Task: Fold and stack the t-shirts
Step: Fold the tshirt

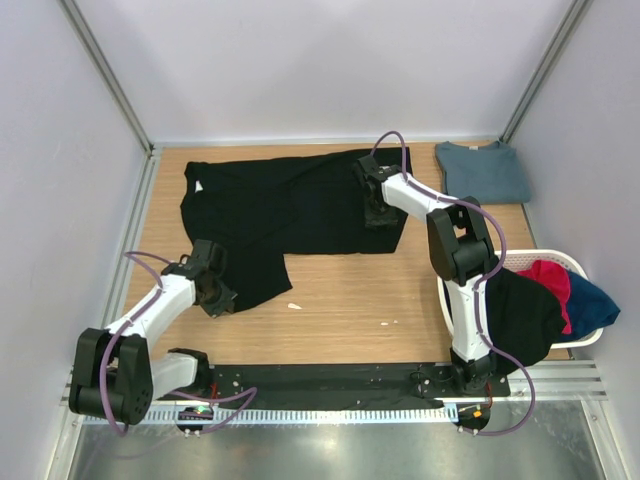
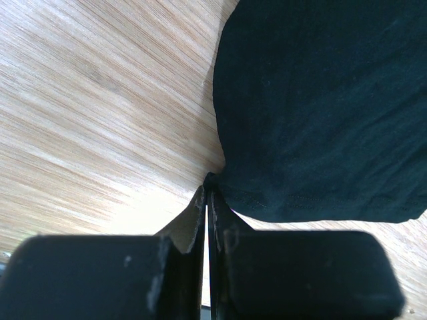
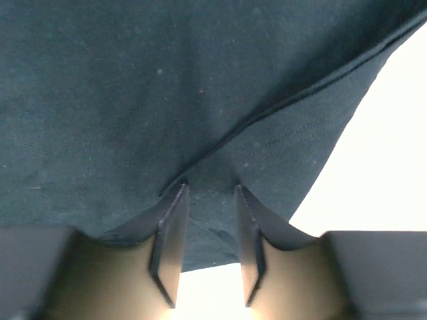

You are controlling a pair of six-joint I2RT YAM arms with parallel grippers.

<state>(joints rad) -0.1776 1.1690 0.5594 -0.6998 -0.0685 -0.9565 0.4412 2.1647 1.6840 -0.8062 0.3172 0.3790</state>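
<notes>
On the black t-shirt (image 1: pixel 290 210), a small white label (image 1: pixel 198 186) shows, unreadable.

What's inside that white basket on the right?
A black shirt spilling over the basket rim, a red shirt and a blue shirt. Anything beneath them is covered.

I find open tabletop (image 1: pixel 370 290) at near centre; the spread black t-shirt (image 1: pixel 290 205) covers the far side, the folded slate-blue t-shirt (image 1: pixel 483 170) fills the far right corner, and the basket (image 1: pixel 550 256) crowds my right.
</notes>
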